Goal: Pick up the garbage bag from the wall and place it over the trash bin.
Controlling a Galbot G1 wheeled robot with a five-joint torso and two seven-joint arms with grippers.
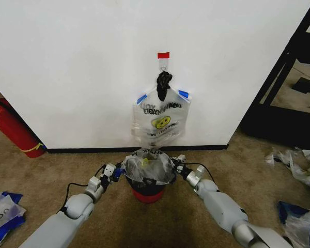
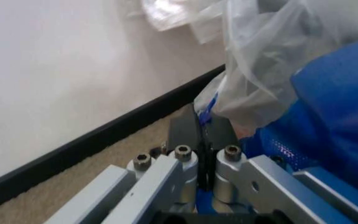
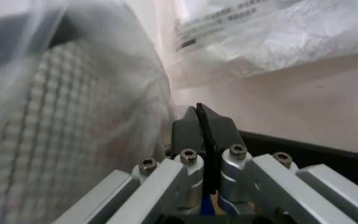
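The garbage bag (image 1: 160,120) hanging on the wall has black lettering that looks like a mirrored "THANK YOU" above its yellow smiley face, though it's pretty hard to make out. A whitish bag (image 1: 1,215) on the carpet at far left shows what looks like "YOU". Small print on the plastic (image 3: 229,16) in the right wrist view is too blurry to read.

Trash bin (image 1: 148,187) flanked closely by left gripper (image 1: 115,172) and right gripper (image 1: 177,164); hanging bag (image 1: 160,120) on wall behind. Carpet (image 1: 51,170) either side open.
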